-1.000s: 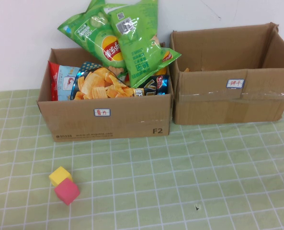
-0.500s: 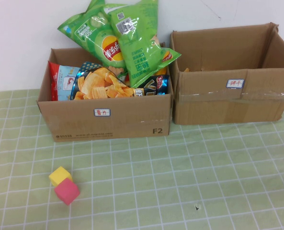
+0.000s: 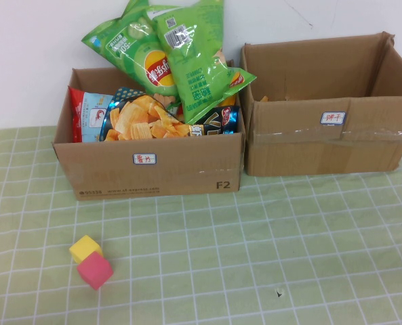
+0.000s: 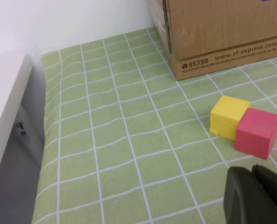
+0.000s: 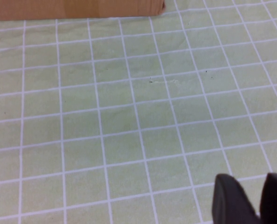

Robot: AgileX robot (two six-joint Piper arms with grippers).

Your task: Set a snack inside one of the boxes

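Several snack bags fill the left cardboard box: two green chip bags stick up out of it, and an orange chip bag and a red-and-white bag lie inside. The right cardboard box looks nearly empty. Neither arm shows in the high view. My left gripper is shut with nothing in it, low over the cloth near two blocks. My right gripper is open and holds nothing, hovering over bare checked cloth short of a box edge.
A yellow block and a pink block touch each other on the green checked tablecloth in front of the left box. In the left wrist view the yellow block and pink block lie just beyond the fingertips. A white wall stands behind the boxes.
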